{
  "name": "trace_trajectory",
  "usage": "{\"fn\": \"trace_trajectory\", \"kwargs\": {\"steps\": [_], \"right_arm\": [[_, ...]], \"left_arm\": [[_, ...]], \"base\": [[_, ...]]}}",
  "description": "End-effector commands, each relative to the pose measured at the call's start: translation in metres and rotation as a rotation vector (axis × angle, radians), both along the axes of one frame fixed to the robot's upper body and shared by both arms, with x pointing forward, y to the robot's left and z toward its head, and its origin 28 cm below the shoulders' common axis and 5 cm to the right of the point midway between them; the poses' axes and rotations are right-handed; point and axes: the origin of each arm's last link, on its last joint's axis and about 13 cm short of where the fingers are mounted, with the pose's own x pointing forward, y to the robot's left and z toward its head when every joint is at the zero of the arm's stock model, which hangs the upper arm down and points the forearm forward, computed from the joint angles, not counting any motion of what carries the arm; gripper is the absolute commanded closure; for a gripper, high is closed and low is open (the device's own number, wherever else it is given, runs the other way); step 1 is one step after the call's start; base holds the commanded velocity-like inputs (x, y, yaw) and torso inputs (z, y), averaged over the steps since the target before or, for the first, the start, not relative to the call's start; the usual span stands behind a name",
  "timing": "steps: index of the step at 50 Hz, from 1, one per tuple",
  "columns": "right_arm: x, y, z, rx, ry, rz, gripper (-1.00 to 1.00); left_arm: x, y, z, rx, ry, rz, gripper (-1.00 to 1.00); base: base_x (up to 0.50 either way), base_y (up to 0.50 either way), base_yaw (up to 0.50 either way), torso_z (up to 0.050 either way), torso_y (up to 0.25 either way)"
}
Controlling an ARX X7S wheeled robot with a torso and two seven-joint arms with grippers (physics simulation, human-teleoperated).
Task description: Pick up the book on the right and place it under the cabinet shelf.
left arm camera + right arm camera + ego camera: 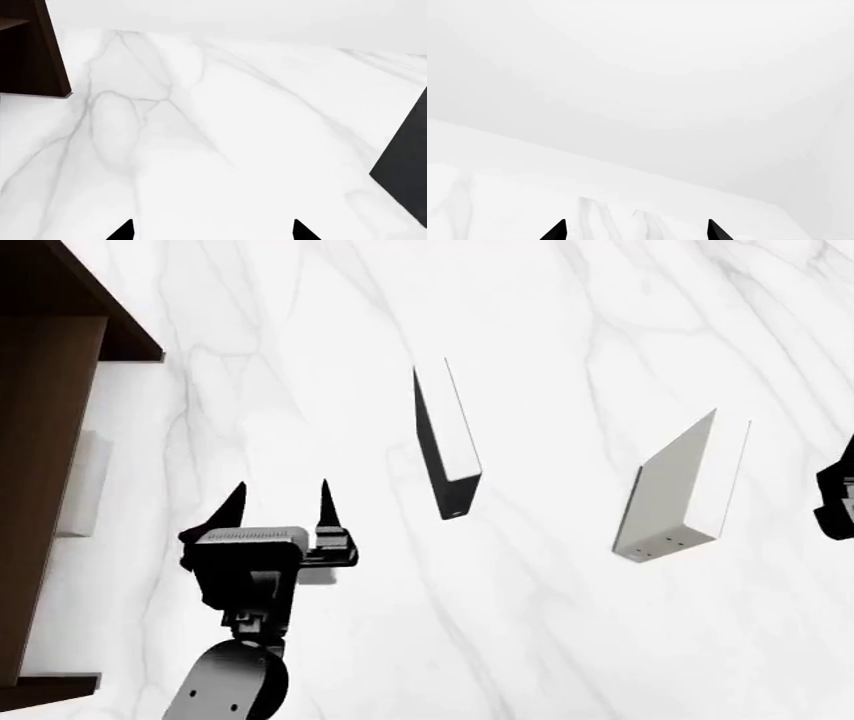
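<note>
Both claws gape wide, empty: left gripper (283, 490), right gripper (635, 231).
One pale slab, apparently the book (83, 485), lies flat inside the cabinet shelf (54, 300), the hollow's only visible content. It looks stiff, weighty and smooth-covered, so best pinched across its thickness near the spine.

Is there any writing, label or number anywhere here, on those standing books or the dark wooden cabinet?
None can be read.
The black book: plain, no lettering.
The grey book: only a few small dots low on its spine, no letters.
The cabinet: bare dark wood.
The marble table: grey veins only.
The left gripper: no visible marking.
</note>
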Motion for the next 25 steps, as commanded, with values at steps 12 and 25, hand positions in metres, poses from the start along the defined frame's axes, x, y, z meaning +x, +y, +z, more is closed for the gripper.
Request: {"fn": "trace_trajectory", "kwargs": {"steps": [12,25], "right_arm": [[0.003,0.003,-0.028,0.014,0.060,0.038,-1.00],[0.004,0.004,-0.043,0.021,0.087,0.057,-1.00]], "left_arm": [[-0.040,-0.013,0.077,-0.003,-0.108,-0.147,-1.00],[-0.054,-0.010,0.109,-0.004,-0.189,-0.152,-1.00]], "base": [[0.00,0.00,0.00,0.000,0.000],[0.00,0.00,0.00,0.000,0.000]]}}
